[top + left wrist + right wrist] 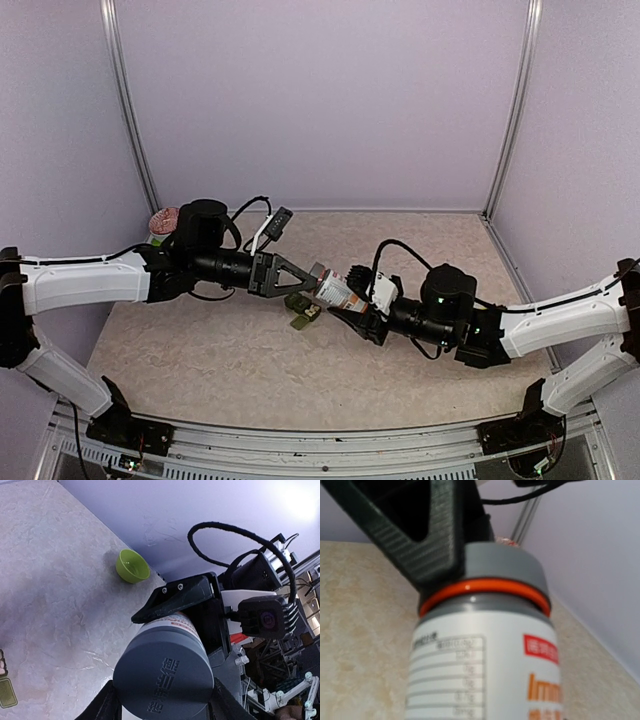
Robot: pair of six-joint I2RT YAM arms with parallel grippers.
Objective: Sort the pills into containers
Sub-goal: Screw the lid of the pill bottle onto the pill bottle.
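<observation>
Containers [303, 312] lying mid-table [200, 340], just beneath the raised pill bottle [338, 291]. Bottle hanging sideways in the air between both arms. Left gripper [315, 280] pinching its grey cap [165, 675]; right gripper [355, 303] clamping the white body. Lime-green bowl [132, 566] sitting near the right wall.

Seen from the right wrist, the pill bottle [485, 650] runs off the bottom edge, its label print blurred; the left wrist view's edge cuts the green containers [6, 692].
</observation>
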